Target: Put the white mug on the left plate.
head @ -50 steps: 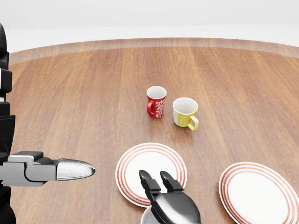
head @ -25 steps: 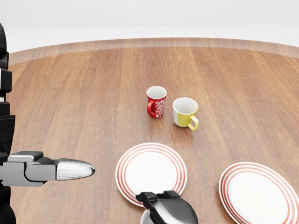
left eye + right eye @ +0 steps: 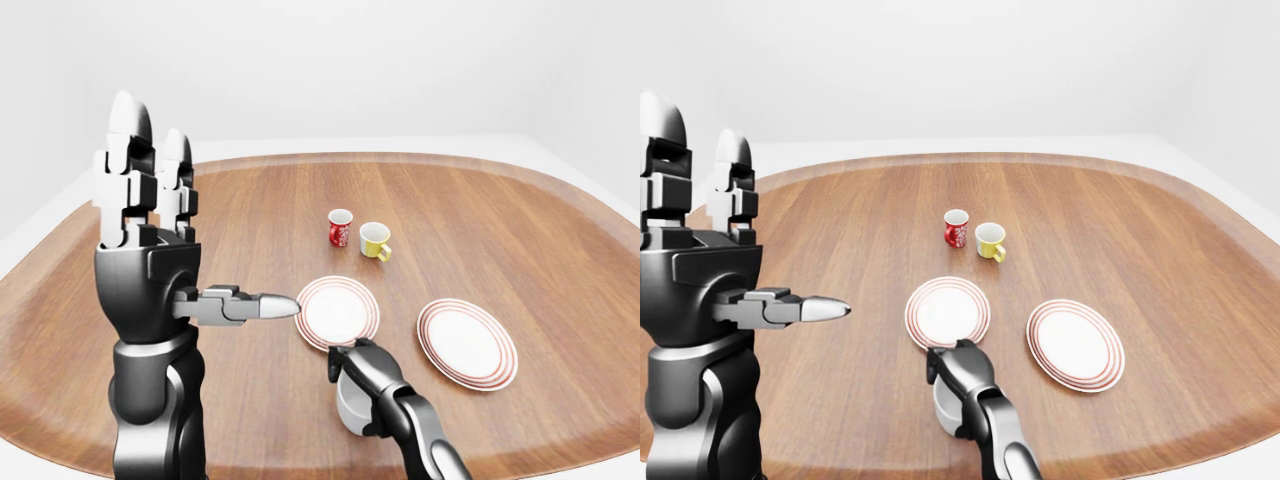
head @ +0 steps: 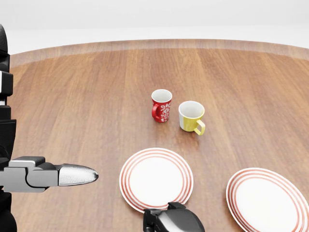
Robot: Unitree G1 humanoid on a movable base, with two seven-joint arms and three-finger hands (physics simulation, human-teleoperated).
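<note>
Two eye views show us what the head view crops: our left hand (image 3: pixel 150 215) raised with fingers pointing straight up, and right hand (image 3: pixel 368 378) clasping the white mug (image 3: pixel 352 405), just below the left plate (image 3: pixel 338 311).

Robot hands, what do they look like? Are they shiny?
Yes, a bit. The left hand is a chunky dark grey block with black jointed fingers that end in rounded dark tips, and a silvery bullet-shaped thumb. The right hand is glossy dark grey to black, on a rounded dark forearm. No cables or markings show.
</note>
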